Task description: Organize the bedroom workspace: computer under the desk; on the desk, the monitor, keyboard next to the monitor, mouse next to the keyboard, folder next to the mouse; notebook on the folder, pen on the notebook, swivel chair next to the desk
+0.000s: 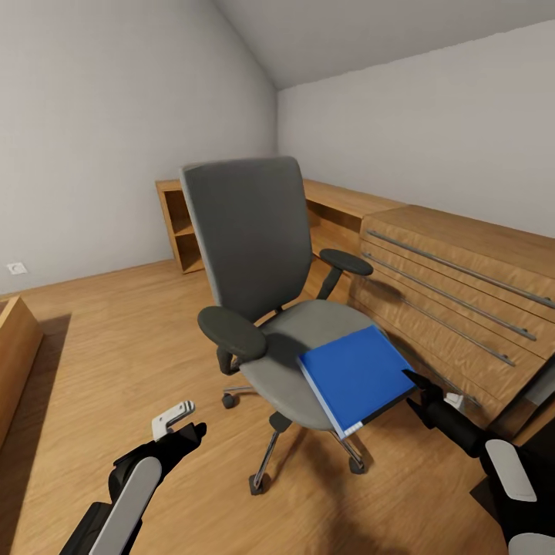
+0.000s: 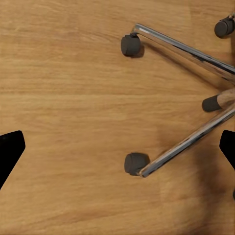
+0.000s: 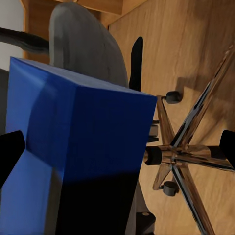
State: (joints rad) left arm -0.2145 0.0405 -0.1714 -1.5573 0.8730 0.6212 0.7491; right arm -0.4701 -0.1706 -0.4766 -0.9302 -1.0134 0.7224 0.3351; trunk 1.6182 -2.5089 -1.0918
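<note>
Right tool (image 1: 414, 390) wide open at the folder (image 1: 356, 376) on the swivel chair (image 1: 262, 254); left tool (image 1: 183, 422) spread wide

The left wrist view looks straight down on a light oak plank floor (image 2: 73, 98). Chrome legs of the swivel chair (image 2: 186, 49) base reach in from one side, two of them ending in dark castors (image 2: 131, 45) resting on the boards. The left pincer (image 2: 117, 149) stands wide open above the floor, its black fingertips (image 2: 10, 149) at opposite edges, holding nothing.
</note>
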